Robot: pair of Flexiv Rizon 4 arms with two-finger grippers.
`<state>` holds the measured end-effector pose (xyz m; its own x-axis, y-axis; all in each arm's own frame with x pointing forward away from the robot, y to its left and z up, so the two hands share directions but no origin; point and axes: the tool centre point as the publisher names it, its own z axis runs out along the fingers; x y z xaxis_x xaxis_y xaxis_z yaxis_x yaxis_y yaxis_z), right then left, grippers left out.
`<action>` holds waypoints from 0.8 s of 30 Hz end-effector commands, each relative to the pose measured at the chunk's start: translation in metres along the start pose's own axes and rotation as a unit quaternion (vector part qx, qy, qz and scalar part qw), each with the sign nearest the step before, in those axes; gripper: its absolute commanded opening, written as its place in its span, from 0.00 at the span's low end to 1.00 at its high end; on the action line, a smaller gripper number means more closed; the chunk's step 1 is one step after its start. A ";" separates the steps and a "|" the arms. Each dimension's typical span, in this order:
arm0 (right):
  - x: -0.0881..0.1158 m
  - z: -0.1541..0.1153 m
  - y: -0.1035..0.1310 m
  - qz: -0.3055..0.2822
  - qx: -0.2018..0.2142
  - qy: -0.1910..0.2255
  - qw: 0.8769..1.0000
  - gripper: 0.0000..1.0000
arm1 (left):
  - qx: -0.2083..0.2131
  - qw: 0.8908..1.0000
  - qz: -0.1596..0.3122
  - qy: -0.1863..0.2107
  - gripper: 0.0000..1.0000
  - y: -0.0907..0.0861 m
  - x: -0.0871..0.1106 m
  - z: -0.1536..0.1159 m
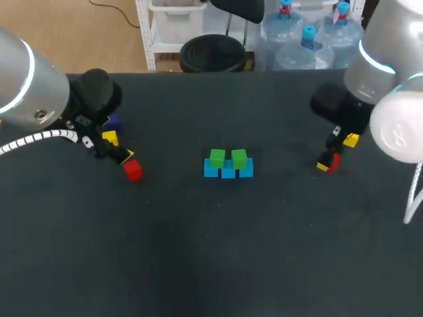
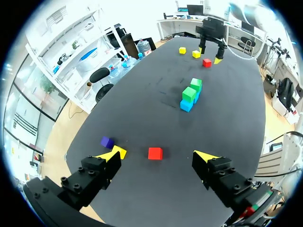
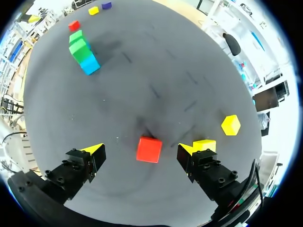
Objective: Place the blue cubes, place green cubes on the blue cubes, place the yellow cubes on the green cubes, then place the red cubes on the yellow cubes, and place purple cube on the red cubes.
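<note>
On the table's [image 1: 198, 264] middle, small blue cubes [image 1: 228, 172] carried two green cubes [image 1: 218, 158]; yellow, red and purple layers were not yet stacked. The left gripper [image 2: 157, 154] and right gripper [image 3: 140, 149] gaped astride loose red cubes [image 1: 133, 171] near its side edges.

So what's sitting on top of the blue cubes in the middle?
Two green cubes sit side by side on the blue cubes. Nothing tops them. The blue faces underneath are visible.

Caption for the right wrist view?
Right gripper open, red cube between its fingertips, two yellow cubes beside it, green cubes on blue cubes ahead.
</note>
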<state>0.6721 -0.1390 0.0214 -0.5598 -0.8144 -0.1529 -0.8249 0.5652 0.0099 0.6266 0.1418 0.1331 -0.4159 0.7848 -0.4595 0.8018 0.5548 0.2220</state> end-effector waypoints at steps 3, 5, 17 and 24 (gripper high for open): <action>-0.003 0.007 -0.008 0.009 -0.023 0.016 1.000 0.99 | 0.002 1.000 0.001 -0.002 1.00 0.001 0.001 0.000; -0.001 0.009 -0.009 0.011 -0.026 0.020 0.999 0.96 | 0.002 1.000 0.001 -0.002 1.00 0.001 0.001 0.000; 0.005 0.020 -0.008 0.019 -0.045 0.037 0.998 0.93 | 0.002 1.000 0.001 -0.002 1.00 0.001 0.001 0.000; 0.006 0.021 -0.008 0.021 -0.046 0.043 0.998 0.60 | 0.002 1.000 0.001 -0.002 1.00 0.001 0.001 0.000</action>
<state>0.6762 -0.1464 -0.0007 -0.5950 -0.8011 -0.0656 -0.8025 0.5875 0.1037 0.6266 0.1418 0.1332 -0.4159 0.7848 -0.4595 0.8018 0.5549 0.2220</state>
